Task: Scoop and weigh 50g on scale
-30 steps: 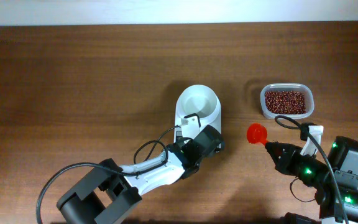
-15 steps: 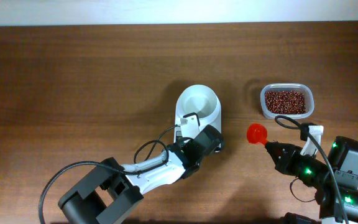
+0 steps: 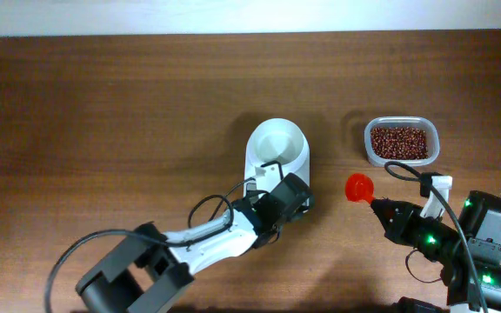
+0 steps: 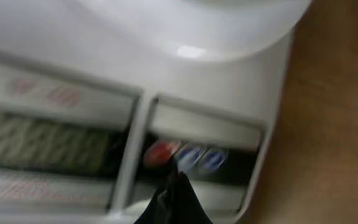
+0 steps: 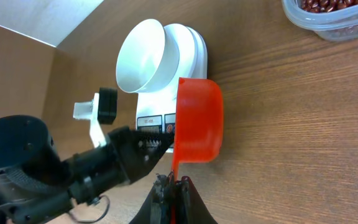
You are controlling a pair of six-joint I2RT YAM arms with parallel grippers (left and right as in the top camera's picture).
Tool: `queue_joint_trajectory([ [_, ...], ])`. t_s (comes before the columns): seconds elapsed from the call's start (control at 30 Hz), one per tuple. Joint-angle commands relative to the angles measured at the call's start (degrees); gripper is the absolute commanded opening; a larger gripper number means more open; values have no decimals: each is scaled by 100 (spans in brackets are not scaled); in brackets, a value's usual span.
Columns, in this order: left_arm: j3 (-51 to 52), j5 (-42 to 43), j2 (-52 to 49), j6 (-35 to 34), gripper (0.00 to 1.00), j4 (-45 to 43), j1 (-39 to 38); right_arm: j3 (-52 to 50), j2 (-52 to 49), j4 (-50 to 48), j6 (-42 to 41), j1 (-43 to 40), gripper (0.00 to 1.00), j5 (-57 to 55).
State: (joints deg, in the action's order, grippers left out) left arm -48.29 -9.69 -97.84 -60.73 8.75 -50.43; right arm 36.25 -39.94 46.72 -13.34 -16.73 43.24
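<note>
The step in hand looks like getting the scale (image 3: 277, 148) ready, either switching it on or zeroing it, before any scooping. The left gripper (image 4: 178, 186) is closed with nothing between its fingers, which form one dark point. In the left wrist view that point sits just short of the row of small buttons (image 4: 199, 158) on the scale's front panel, one reddish and two blue. Whether the tip touches a button I cannot tell; the view is too blurred. The round white bowl sits just beyond the panel, ahead of this gripper, and looks empty.

The right gripper (image 5: 171, 186) is clamped on the handle of a red scoop (image 5: 197, 118), whose cup stands out ahead of the fingers. Overhead, no beans show in it. The beans (image 3: 398, 142) lie in a clear tub (image 3: 433, 139) ahead of the right gripper and a little to its outer side. The tub is apart from the scoop and the scale, which stands off to this gripper's inner side.

So the weighing proper has not begun. The next move probably calls for clearing the left tip off the panel. After that the scoop would need to swing out to the tub, dip and come back level over the bowl.
</note>
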Motion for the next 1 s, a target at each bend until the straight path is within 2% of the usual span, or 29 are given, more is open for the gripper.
queue_joint_trajectory([
  [0.0,24,199,894,256,0,605,-2,149,35,-2,50,17,4,-46],
  [0.1,22,-321,2116,258,1,1792,-2,149,33,-42,50,17,4,-46],
  [0.17,22,-992,2761,474,10,2468,-2,149,26,-46,50,17,4,-46],
  [0.2,24,-1552,3091,555,25,2938,-2,149,20,-48,50,17,4,-48],
  [0.27,24,-2496,3517,553,69,3646,-2,149,20,-68,50,17,4,-46],
  [0.3,24,-2874,3705,553,99,3974,-2,149,20,-66,50,17,4,-46],
  [0.33,24,-2990,3801,553,99,4129,-2,149,20,-68,50,17,4,-46],
  [0.4,24,-2702,3866,551,99,4540,-4,149,20,-70,50,17,4,-46],
  [0.47,22,-2507,3875,782,99,4522,-2,149,20,-146,50,17,4,-46],
  [0.5,0,-2417,3886,1775,99,4406,13,149,20,-199,50,17,4,-46],
  [0.53,-66,-2059,3891,3246,99,4275,76,149,20,-225,50,17,4,-46],
  [0.57,-236,-1471,3891,4686,99,4269,247,149,20,-293,50,17,4,-46],
  [0.6,-549,-544,3891,6026,99,4457,544,149,20,-374,50,17,4,-46],
  [0.67,-1204,752,3888,7410,99,4878,1252,149,20,-426,50,17,4,-44],
  [0.7,-1405,964,3891,7635,99,4972,1561,149,20,-411,50,17,4,-44],
  [0.8,-1521,608,3901,7641,99,5104,2343,149,20,-378,48,17,4,-20],
  [0.87,-1517,1106,3893,7661,99,5016,2452,149,20,-376,48,17,4,-22],
  [0.97,-1519,1641,3895,8496,99,5097,2452,149,20,-404,46,17,4,-17],
])
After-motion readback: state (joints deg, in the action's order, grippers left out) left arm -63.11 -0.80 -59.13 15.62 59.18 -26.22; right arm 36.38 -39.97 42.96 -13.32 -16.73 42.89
